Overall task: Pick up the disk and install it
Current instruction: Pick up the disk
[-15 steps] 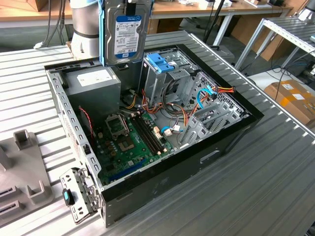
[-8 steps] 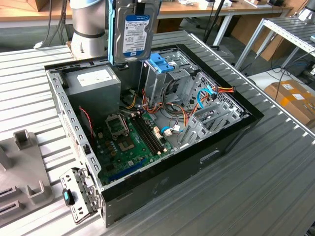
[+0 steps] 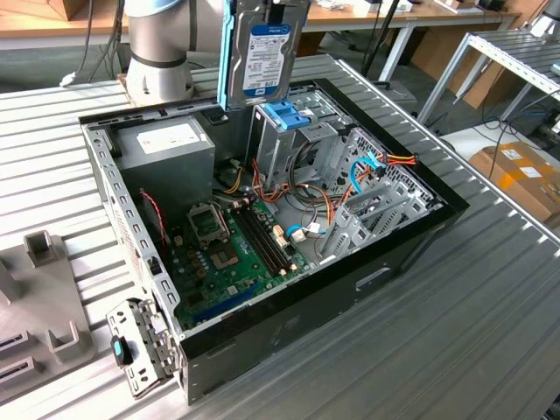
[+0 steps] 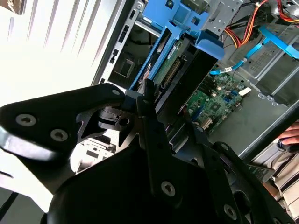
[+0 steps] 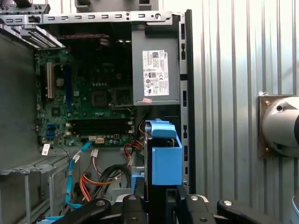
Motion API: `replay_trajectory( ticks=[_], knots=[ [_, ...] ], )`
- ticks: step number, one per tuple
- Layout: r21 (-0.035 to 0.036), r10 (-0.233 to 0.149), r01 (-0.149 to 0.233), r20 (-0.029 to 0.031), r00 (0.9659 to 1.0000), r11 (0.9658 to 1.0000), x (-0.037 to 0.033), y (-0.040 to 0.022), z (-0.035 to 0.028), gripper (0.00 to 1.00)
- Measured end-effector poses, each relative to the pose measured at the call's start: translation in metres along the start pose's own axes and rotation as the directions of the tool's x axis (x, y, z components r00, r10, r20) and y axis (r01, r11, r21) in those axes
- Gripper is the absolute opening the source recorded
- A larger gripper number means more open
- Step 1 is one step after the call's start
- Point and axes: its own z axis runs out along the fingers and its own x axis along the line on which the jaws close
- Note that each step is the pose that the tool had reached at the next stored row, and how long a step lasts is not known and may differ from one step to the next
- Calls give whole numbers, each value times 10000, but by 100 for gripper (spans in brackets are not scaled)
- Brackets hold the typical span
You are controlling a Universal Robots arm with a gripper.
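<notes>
The disk (image 3: 267,48), silver-grey with a blue-and-white label and light-blue side rails, hangs upright over the back of the open computer case (image 3: 411,254). Its lower edge is just above the metal drive cage (image 3: 289,149) and the cage's blue latch piece (image 3: 284,114). In the second wrist view my gripper (image 4: 170,116) is shut on the disk (image 4: 180,70), with black fingers (image 4: 145,100) on both flat faces. The first wrist view looks down the disk's edge (image 5: 163,161) from the gripper (image 5: 161,203) to the case below.
Inside the case are a grey power-supply box (image 3: 166,149) with a white sticker, a green motherboard (image 3: 227,254) and loose orange and blue cables (image 3: 367,171). The arm's base (image 3: 157,44) stands behind the case. A grey fixture (image 3: 44,289) lies at the exterior view's left.
</notes>
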Motion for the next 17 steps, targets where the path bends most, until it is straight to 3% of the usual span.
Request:
replay_trajectory(
  ticks=[3,7,11,14,17],
  knots=[
    [0,0,0,-1,10000,10000,-8,-218,0,35],
    [0,-1,1,-1,10000,10000,-14,-380,0,35],
    [0,-1,1,-1,10000,10000,-21,-617,0,35],
    [0,-1,1,-2,10000,10000,-25,-713,0,35],
    [0,-1,1,0,10000,10000,-27,-749,1,35]
  ],
)
